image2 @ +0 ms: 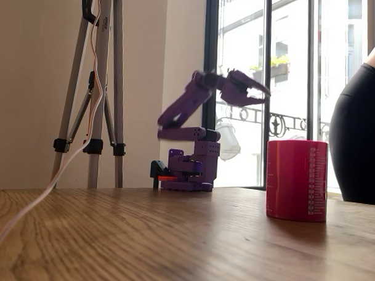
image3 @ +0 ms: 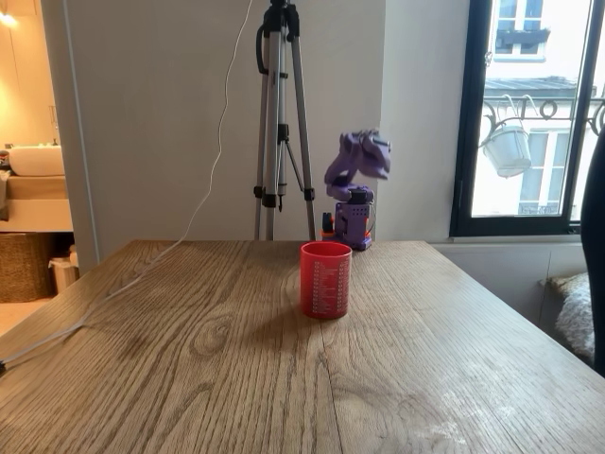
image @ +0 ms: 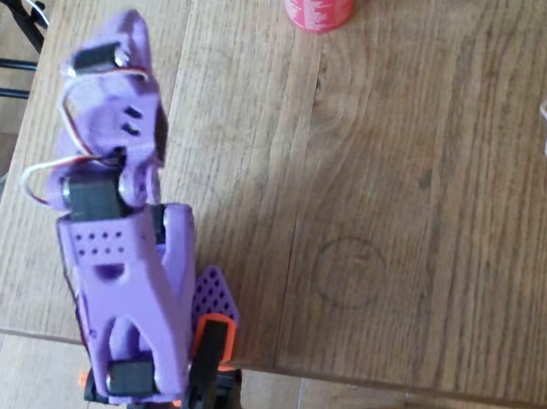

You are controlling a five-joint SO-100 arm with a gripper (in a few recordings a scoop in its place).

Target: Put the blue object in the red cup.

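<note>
One red cup (image3: 324, 279) stands upright on the wooden table (image3: 227, 359), well apart from the arm's base at the far edge. One purple arm (image2: 194, 113) is raised, its claw (image2: 255, 93) high in the air above the table and short of the cup. Its two fingers are shut, with nothing between them. Blue object: I see none on the table, so its place is unknown, but not within the claw. One tripod (image3: 279, 123) stands behind the table, and one white cable (image2: 44, 191) trails across it. Risks, as judged: a release from this height, short of the rim, would drop the piece outside the cup — or a low approach could knock the cup over.
</note>
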